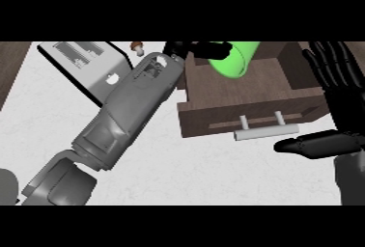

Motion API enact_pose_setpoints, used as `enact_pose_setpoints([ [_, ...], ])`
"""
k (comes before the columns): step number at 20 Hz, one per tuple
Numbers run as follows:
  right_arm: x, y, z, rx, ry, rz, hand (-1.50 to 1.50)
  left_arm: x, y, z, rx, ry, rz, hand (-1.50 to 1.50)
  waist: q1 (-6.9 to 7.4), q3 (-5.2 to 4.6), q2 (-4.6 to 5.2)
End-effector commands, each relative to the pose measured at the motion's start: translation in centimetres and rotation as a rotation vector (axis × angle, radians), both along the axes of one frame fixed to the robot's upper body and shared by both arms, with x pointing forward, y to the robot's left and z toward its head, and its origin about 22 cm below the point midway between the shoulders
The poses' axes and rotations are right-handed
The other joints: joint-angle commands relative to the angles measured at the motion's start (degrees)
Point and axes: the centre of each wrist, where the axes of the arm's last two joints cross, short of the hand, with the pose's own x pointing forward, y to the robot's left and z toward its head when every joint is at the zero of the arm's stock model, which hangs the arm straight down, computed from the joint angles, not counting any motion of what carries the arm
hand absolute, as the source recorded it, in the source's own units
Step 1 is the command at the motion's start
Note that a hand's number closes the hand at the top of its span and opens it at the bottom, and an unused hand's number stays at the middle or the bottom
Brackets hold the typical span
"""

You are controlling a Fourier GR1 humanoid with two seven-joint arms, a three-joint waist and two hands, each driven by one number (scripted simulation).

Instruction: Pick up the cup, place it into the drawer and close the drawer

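A bright green cup (235,59) hangs tilted over the back of the open wooden drawer (246,91). My left hand (198,48) is curled round the cup's upper end, and its grey forearm (125,113) crosses the counter from the lower left. The drawer is pulled out toward me and shows a white bar handle (265,131) on its front. At the view's right my right hand (335,72) rests open beside the drawer, fingers up and straight, thumb (314,144) pointing left just below the handle's right end.
A silver toaster (89,60) stands at the back left of the white counter (178,169), close beside my left forearm. A small brown and white object (137,48) lies behind it. Dark wood floor shows at the far left edge.
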Motion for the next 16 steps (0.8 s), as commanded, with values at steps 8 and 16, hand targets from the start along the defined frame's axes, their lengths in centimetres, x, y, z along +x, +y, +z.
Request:
enact_pose_setpoints([
  [8,0.5,1.4,1.9,-0.002,-0.048,0.117,-1.50,-0.8,1.1,-4.4,0.014,0.059,-0.028,-1.50,-5.57,-0.05,1.05],
  [16,0.3,6.2,1.2,-0.025,-0.009,0.549,1.50,-0.8,0.5,-2.3,-0.271,-0.010,-0.087,-1.50,-5.52,-0.15,1.37],
])
